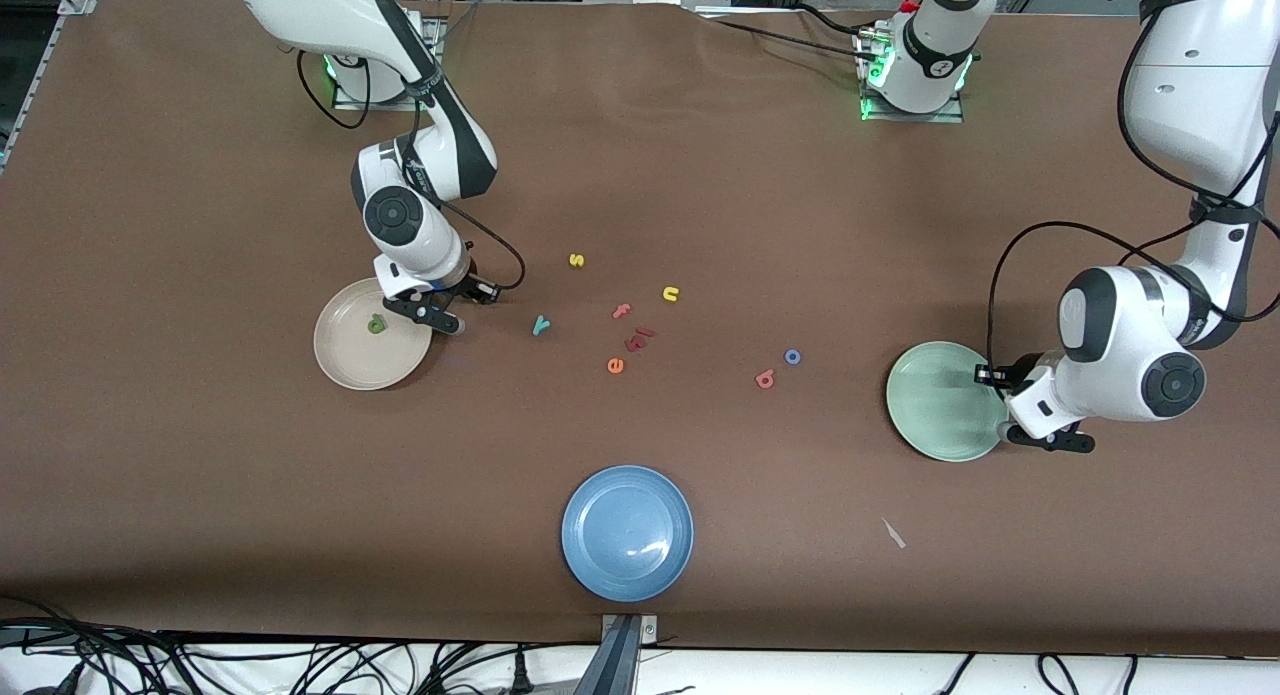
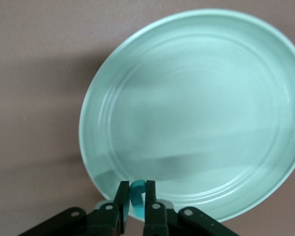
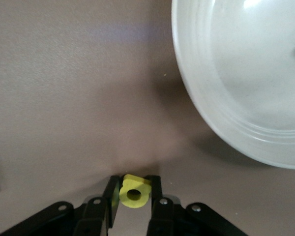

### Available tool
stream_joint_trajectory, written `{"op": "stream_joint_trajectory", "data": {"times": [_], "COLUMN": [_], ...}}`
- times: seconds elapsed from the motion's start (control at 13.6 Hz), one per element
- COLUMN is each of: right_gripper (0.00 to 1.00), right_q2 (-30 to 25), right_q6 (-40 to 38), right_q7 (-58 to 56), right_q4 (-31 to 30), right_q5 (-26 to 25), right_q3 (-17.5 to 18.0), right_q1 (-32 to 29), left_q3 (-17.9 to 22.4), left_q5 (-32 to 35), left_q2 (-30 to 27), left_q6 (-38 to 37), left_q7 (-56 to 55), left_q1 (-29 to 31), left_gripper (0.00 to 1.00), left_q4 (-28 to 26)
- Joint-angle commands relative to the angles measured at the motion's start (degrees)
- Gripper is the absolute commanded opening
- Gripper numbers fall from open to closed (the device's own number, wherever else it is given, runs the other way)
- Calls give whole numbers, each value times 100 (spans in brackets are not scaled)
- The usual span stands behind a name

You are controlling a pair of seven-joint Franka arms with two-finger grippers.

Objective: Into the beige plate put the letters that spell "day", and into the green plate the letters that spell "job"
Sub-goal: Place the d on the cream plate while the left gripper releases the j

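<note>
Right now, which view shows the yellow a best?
The right wrist view: the yellow a sits pinched between the right hand's fingers, close up, just above the table beside the beige plate. In the front view that hand hides the letter. The left wrist view doesn't show it.

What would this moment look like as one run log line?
left claw: shut on teal j, over green plate rim | right claw: shut on yellow a, beside beige plate | green d: in beige plate
</note>
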Motion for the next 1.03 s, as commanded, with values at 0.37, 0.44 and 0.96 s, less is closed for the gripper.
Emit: {"op": "stream_joint_trajectory", "data": {"times": [0.37, 0.44, 0.96], "right_gripper": [18, 18, 100], "right_q2": [-191, -86, 188], "right_q6": [-2066, -2022, -1880], "right_q7": [-1510, -1590, -1678], "right_q4": [1214, 1214, 1258], "right_q5": [29, 38, 47], "right_q3": [-817, -817, -791], "right_q1": [-224, -295, -393], "left_q3": [-517, -753, -1485], "left_q5": [75, 75, -154], "left_q2": [-157, -157, 290], "left_q6": [-451, -496, 284], "left_q7": [-1876, -2289, -4505], "left_q1": [-597, -642, -1081], "left_gripper": [99, 99, 72], "left_q4": [286, 286, 277]}}
